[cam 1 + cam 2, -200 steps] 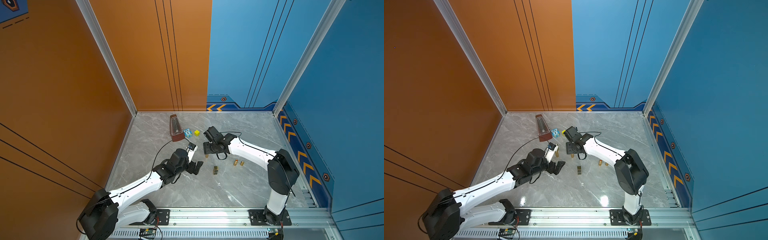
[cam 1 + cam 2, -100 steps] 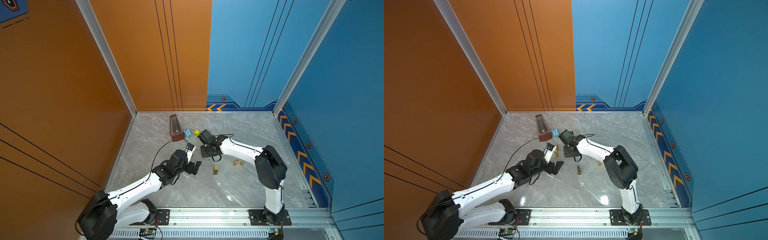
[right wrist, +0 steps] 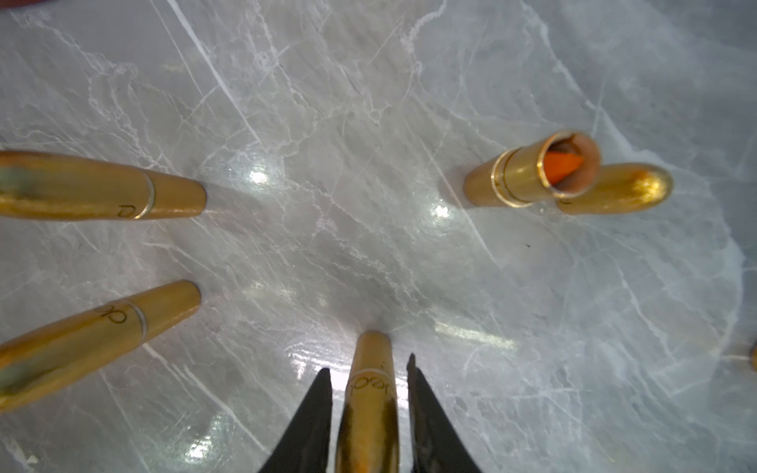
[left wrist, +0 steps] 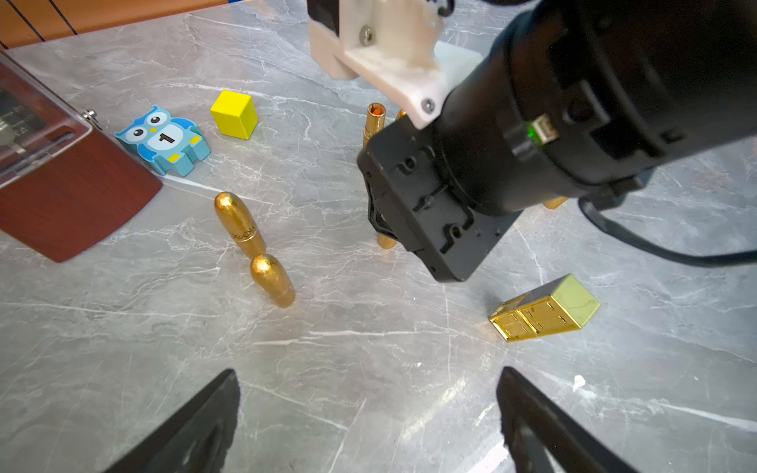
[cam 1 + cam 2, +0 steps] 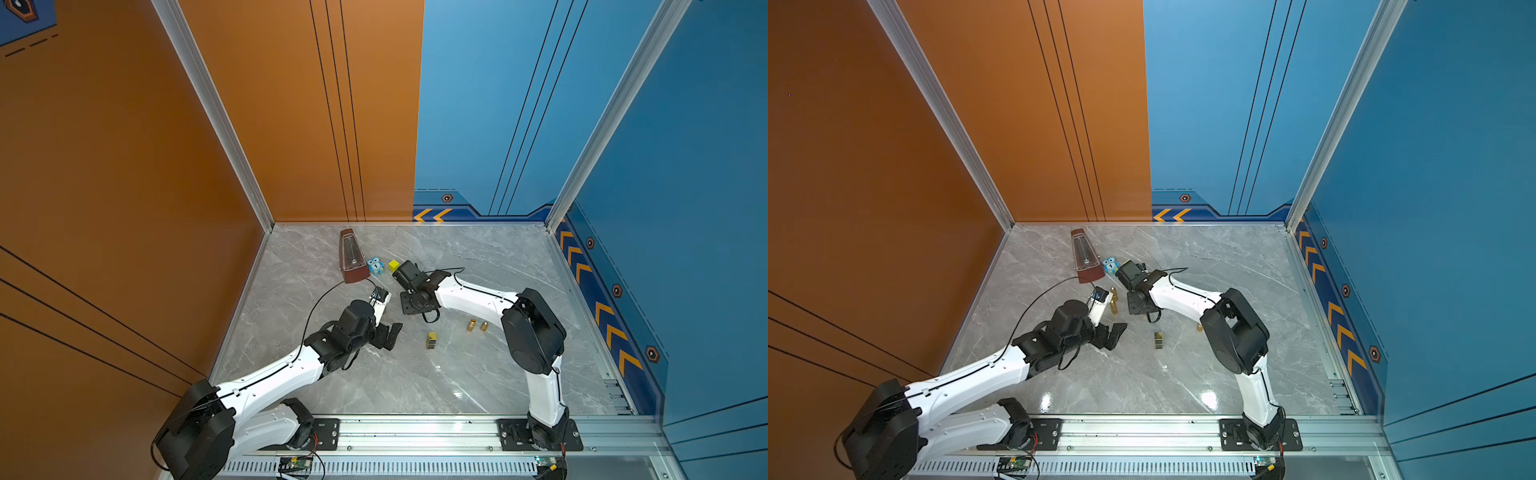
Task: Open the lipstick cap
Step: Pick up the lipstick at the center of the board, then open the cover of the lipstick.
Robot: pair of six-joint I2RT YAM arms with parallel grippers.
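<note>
My right gripper (image 3: 368, 364) points straight down over an upright gold lipstick (image 3: 370, 393). Its two black fingers flank the cap closely, and a thin strip of floor shows on each side. In the left wrist view only the lipstick's foot (image 4: 386, 242) shows under the right gripper body (image 4: 430, 213). Two more closed gold lipsticks (image 4: 239, 223) (image 4: 272, 284) stand nearby. An uncapped lipstick (image 3: 532, 176) shows its orange stick, with a loose cap (image 3: 614, 188) beside it. My left gripper (image 4: 368, 370) hovers wide open over bare floor, seen in both top views (image 5: 388, 334) (image 5: 1115, 332).
A square gold case (image 5: 432, 340) lies on the marble floor, and two small gold pieces (image 5: 478, 325) stand to its right. A wooden metronome (image 5: 353, 257), a blue owl block (image 5: 375, 265) and a yellow cube (image 5: 394, 265) sit behind the arms.
The right arm has dropped over the lipstick cluster. Its jaws have narrowed from wide open to close around one lipstick. The left arm has hardly moved.
</note>
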